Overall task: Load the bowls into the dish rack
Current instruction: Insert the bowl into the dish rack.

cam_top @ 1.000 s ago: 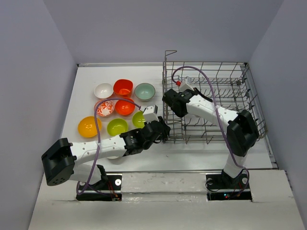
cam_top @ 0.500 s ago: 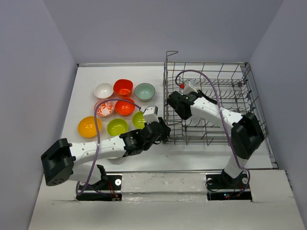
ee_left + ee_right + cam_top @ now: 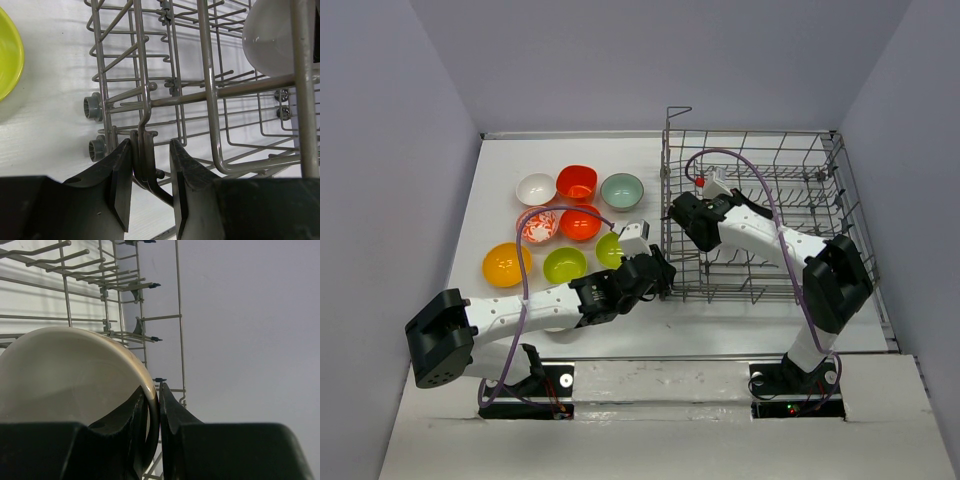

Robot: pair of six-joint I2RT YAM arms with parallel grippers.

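The dish rack (image 3: 750, 133) stands at the right of the table. My left gripper (image 3: 663, 275) is at its near-left corner. In the left wrist view the left gripper (image 3: 150, 145) is shut on a bent corner wire of the dish rack (image 3: 220, 92). My right gripper (image 3: 686, 215) reaches inside the rack's left end, and in its own view this right gripper (image 3: 152, 387) is shut on the rim of a white bowl (image 3: 65, 375), held on edge. The same white bowl (image 3: 270, 40) shows through the wires. Several bowls lie left of the rack, among them a lime one (image 3: 564, 265).
On the table also sit a white bowl (image 3: 536, 188), a red-orange bowl (image 3: 576, 183), a teal-grey bowl (image 3: 622, 190), a red-patterned bowl (image 3: 539, 226) and an orange-yellow bowl (image 3: 507, 264). Upright tines (image 3: 65, 270) fill the rack floor. Grey walls enclose the table.
My right arm has shifted a little to the right, carrying the bowl further inside the rack. The left arm has not moved.
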